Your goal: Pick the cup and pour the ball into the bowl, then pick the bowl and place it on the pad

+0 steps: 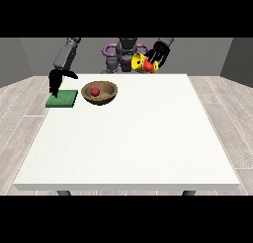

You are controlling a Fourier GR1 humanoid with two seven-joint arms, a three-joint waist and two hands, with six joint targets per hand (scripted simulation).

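Nearest you is the front edge of the white tabletop [128,153], and it is also the largest thing you see; its near half carries nothing, with everything gathered along the far side, up toward twelve o'clock.

Next in size is the robot [126,52], standing behind the far edge at twelve o'clock, its arms reaching over the tabletop toward you.

Look to about eleven o'clock on the tabletop and you find the brown bowl [100,93], sitting upright on the surface. The red ball [95,92] lies inside it, a little toward the nine o'clock side of the bowl's floor.

Just beside the bowl, at its nine o'clock, lies the green pad [62,99], flat on the tabletop near the far corner at the view's left. Bowl and pad are close but apart; the bowl is not on the pad.

The hand at the view's left [55,84] hangs above the pad's far end with its fingers pointing down; you cannot tell whether they are spread or pressed together.

At about one o'clock, raised above the far edge of the tabletop, the hand at the view's right [159,53] has its fingers curled round the yellow cup [140,63]. The cup is tipped on its side, its red-lined mouth turned toward you and slightly down.
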